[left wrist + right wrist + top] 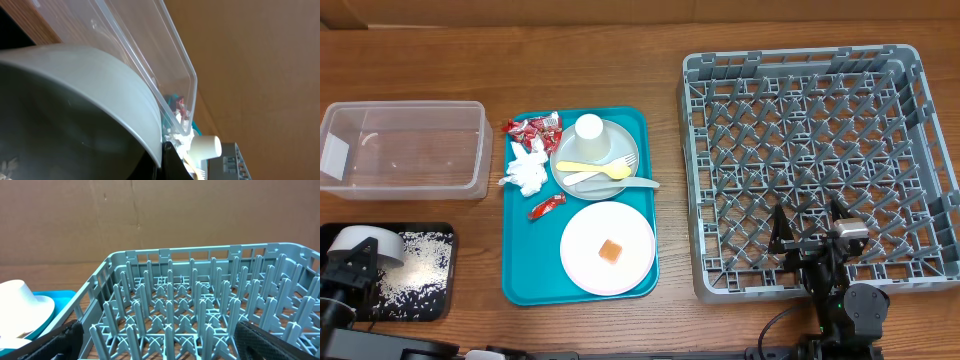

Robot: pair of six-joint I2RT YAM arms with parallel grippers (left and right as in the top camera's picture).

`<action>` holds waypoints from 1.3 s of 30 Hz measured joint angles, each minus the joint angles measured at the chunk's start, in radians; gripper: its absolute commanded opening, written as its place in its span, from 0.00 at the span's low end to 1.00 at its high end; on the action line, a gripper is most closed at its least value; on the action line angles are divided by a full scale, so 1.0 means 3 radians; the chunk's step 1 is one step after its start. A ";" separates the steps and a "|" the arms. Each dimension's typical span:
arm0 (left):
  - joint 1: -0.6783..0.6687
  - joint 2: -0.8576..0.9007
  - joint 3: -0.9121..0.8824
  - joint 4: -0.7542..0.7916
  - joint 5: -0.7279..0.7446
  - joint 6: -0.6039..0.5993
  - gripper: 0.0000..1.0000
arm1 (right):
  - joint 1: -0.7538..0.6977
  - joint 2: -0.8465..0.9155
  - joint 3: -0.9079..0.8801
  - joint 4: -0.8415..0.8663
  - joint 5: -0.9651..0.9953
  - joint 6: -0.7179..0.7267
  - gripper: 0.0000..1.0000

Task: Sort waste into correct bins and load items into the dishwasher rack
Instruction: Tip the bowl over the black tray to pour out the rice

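My left gripper [350, 262] is shut on the rim of the small whitish bowl [365, 243], tilted over the black tray [432, 305], where white rice [415, 268] lies. The bowl fills the lower left of the left wrist view [75, 100]. The clear tub [405, 150] stands behind it. On the teal tray are red wrappers [532, 128], a napkin [528, 170], a white cup [588, 127], a grey plate [582, 152] with yellow and white cutlery [600, 170], and a pink plate [588, 268] with an orange cube [611, 250]. My right gripper [810, 240] is open and empty over the front of the dishwasher rack [820, 130].
The teal tray [518, 285] lies between the bins and the rack. The rack's upright pegs [200, 315] stand just in front of my right fingers [165, 347]. The clear tub's wall [150, 50] runs close beside the bowl. A cardboard wall stands behind the table.
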 measured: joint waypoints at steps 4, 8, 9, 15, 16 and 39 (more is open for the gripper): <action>0.0000 0.0000 0.0000 -0.0078 0.0153 0.0052 0.04 | 0.0000 0.0000 0.0000 0.0001 -0.0001 0.0001 1.00; -0.0001 0.0000 0.0000 -0.0106 0.0235 0.0090 0.04 | 0.0000 0.0000 0.0000 0.0000 -0.0001 0.0001 1.00; -0.0001 0.0000 0.0000 -0.0151 0.0266 0.0130 0.04 | 0.0000 0.0000 0.0000 0.0003 0.0000 -0.0001 1.00; -0.0001 0.0000 0.0000 -0.0268 0.0225 0.0209 0.04 | 0.0000 0.0000 0.0000 0.0003 0.0000 0.0000 1.00; -0.0001 0.0000 0.0000 -0.0327 0.0198 0.0211 0.04 | 0.0000 0.0000 0.0000 0.0003 0.0000 0.0001 1.00; -0.0202 -0.1757 0.0237 -0.0982 -0.0552 -0.0484 0.04 | 0.0000 0.0000 0.0000 0.0001 0.0000 0.0003 1.00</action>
